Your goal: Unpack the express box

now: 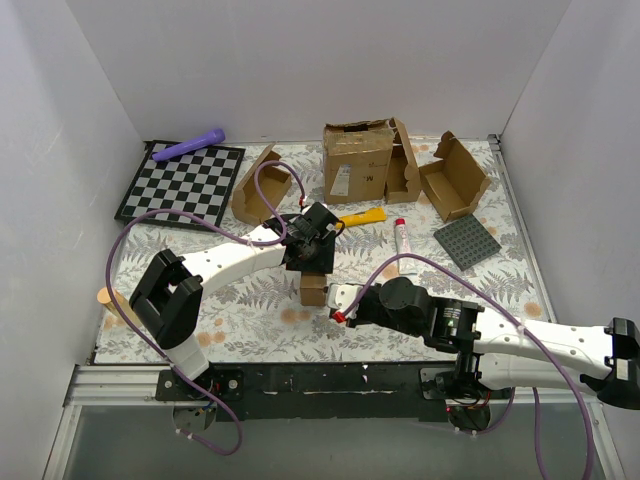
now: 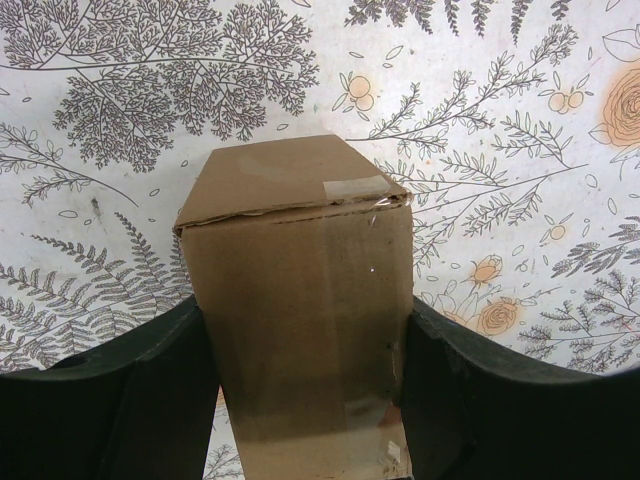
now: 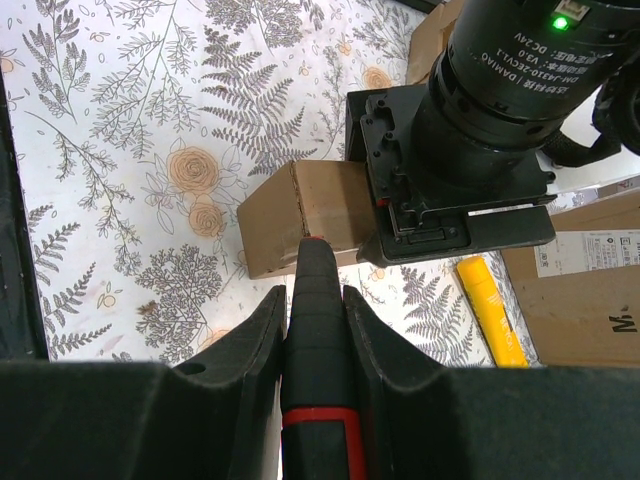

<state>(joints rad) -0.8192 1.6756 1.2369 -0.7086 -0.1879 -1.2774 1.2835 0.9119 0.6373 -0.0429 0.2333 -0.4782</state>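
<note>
Express box sits near middle of floral table, toward near edge, lid shut. My left pincer clamped on it, one finger against each side wall. My right pincer pinching black tool, aimed at box. Red tip right at box edge; touching or not, cannot tell. Clear tape strip across box seam.
</note>
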